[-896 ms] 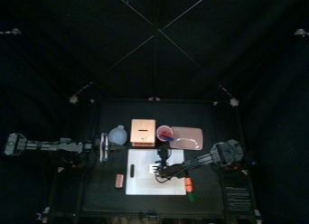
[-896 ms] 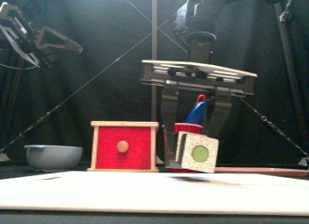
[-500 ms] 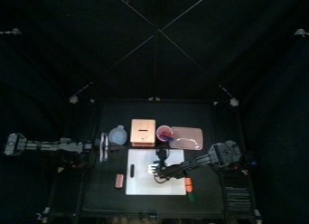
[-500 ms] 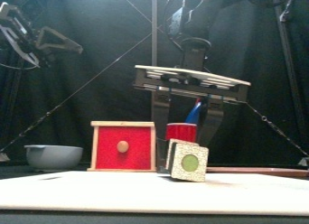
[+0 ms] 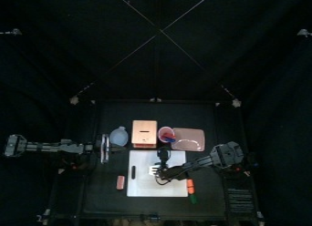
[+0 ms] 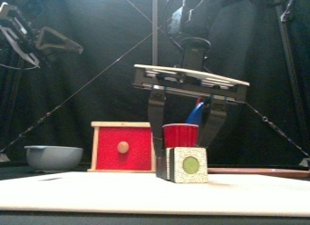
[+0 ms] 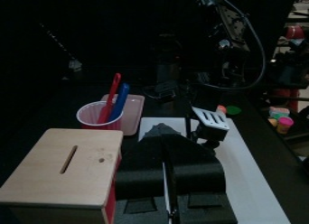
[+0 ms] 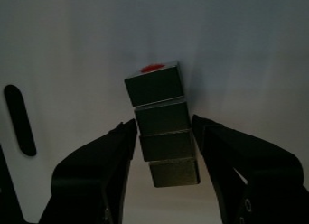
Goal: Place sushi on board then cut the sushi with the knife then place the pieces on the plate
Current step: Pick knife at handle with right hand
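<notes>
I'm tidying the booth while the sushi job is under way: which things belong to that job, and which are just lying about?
For the job: sushi roll, right tool open around it, white cutting board, red cup with knives, pink tray.
Lying about: wooden box, blue-grey bowl, resting left tool.

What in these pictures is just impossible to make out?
Front view: the sushi roll shows only its end face, hiding the blocks behind.
Front view: the bowl hides its own inside behind its wall; the top view shows it too small.
Left wrist view: the toy knives have their lower ends hidden in the red cup.
Left wrist view: the pink tray is partly covered by that cup.
</notes>
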You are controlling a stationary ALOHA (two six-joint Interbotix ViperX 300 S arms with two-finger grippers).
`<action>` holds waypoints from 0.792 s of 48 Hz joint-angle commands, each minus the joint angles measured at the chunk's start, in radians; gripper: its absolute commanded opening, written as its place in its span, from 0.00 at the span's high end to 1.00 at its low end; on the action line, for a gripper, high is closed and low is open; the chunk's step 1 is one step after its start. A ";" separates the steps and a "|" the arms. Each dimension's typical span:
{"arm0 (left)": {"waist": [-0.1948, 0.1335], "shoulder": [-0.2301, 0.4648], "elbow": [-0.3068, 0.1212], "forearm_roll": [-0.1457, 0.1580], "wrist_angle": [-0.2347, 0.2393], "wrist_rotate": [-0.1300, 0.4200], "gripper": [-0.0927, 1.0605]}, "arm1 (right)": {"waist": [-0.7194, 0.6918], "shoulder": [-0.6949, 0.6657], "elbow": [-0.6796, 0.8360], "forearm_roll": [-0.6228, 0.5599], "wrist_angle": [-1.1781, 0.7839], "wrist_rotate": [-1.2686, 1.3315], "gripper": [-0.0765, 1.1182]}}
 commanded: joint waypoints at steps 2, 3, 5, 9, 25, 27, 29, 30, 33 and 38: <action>0.003 0.002 -0.015 0.003 -0.006 0.000 0.94 | -0.002 -0.066 -0.029 -0.040 0.009 -0.014 0.22; 0.002 0.002 -0.014 0.003 -0.006 0.000 0.94 | -0.002 -0.074 -0.028 -0.049 0.011 -0.015 0.22; 0.002 0.002 -0.014 0.003 -0.006 0.000 0.94 | -0.002 -0.089 -0.026 -0.066 0.015 -0.020 0.22; 0.002 0.002 -0.014 0.003 -0.005 0.000 0.94 | -0.002 -0.130 -0.020 -0.106 0.023 -0.037 0.22; 0.002 0.002 -0.015 0.002 -0.006 0.000 0.94 | 0.003 -0.291 0.075 -0.147 0.067 -0.184 0.22; 0.002 0.002 -0.014 0.003 -0.005 0.002 0.94 | 0.002 -0.311 0.089 -0.164 0.066 -0.221 0.22; 0.002 0.002 -0.012 0.005 -0.005 0.002 0.94 | 0.002 -0.339 0.100 -0.186 0.064 -0.278 0.22; 0.002 0.002 -0.011 0.006 -0.005 0.002 0.94 | 0.002 -0.350 0.103 -0.193 0.063 -0.302 0.23; 0.002 0.002 -0.011 0.009 -0.006 0.002 0.93 | -0.003 -0.382 0.107 -0.207 0.063 -0.376 0.23; 0.002 0.002 -0.014 0.015 -0.006 0.000 0.92 | -0.009 -0.433 0.103 -0.209 0.063 -0.506 0.23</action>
